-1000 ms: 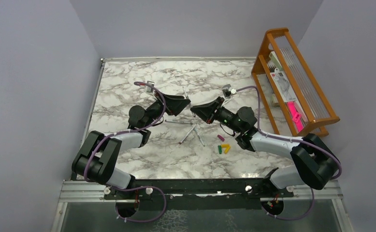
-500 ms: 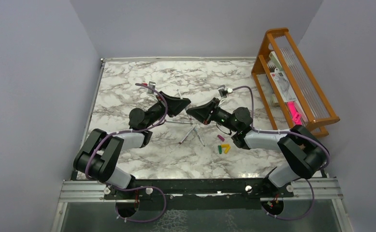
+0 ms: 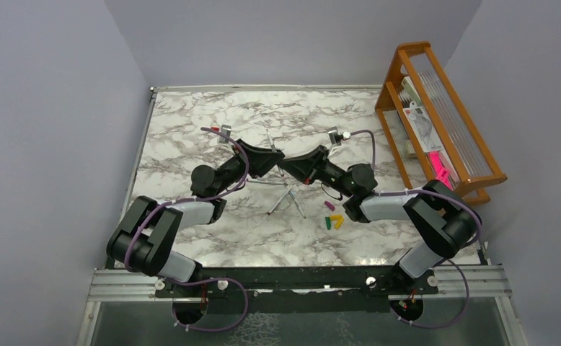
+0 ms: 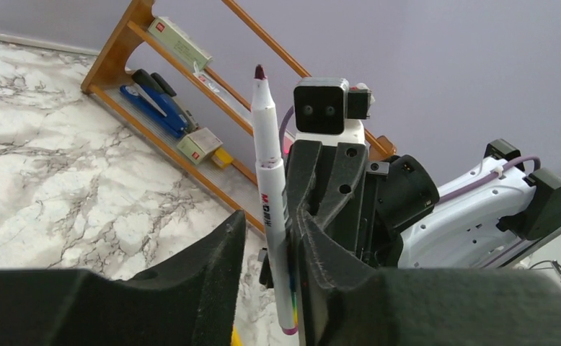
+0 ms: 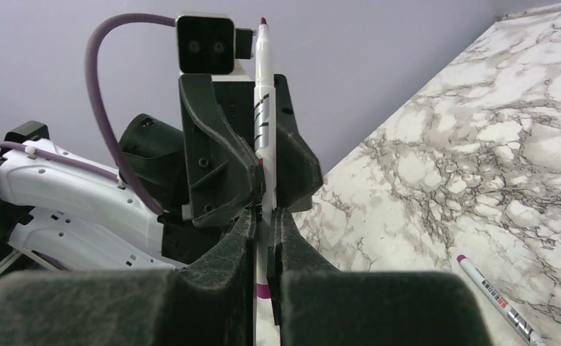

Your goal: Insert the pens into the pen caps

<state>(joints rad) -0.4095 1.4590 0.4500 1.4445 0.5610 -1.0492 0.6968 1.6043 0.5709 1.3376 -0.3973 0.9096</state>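
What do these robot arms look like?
The left arm and right arm have white shells between chunky black joints, with purple cables looping along them. The left end effector and right end effector are matte black, two-fingered, with boxy cameras.

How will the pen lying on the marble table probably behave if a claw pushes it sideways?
The lying pen looks round and slim on the smooth table, so it will probably roll. It is likely stiff: the similar pen in the right claw stands straight.
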